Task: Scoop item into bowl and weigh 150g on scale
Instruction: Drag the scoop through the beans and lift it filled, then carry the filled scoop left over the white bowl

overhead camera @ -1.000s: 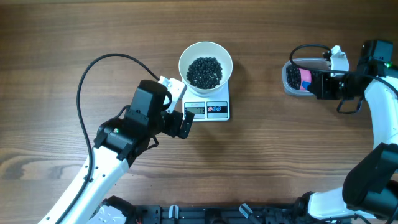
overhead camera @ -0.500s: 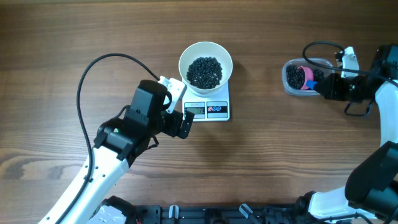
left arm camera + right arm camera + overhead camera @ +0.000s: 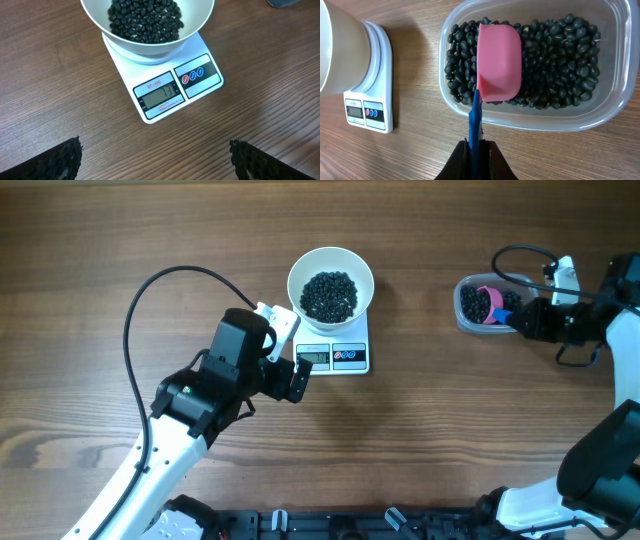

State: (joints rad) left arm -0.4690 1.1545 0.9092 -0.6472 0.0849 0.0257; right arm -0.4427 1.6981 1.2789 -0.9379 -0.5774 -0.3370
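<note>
A wide strip of bare table (image 3: 420, 410) is left open between the scale (image 3: 345, 358), topped by the bowl (image 3: 298, 270) at upper centre, and the clear tub (image 3: 459, 320) at upper right. The scale's left edge is flanked by the left gripper (image 3: 290, 348), and the tub's mouth is partly filled by the pink scoop (image 3: 488, 305) clamped in the right gripper (image 3: 518, 321).

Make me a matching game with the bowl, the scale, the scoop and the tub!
Things:
1. bowl
2. scale
3. scoop
4. tub

Clues:
A. pink, with a blue handle
B. see-through, far off to one side
C. flat, white, with a little screen
D. round, white, standing on something

Pairs: 1-D, 2-C, 3-A, 4-B
</note>
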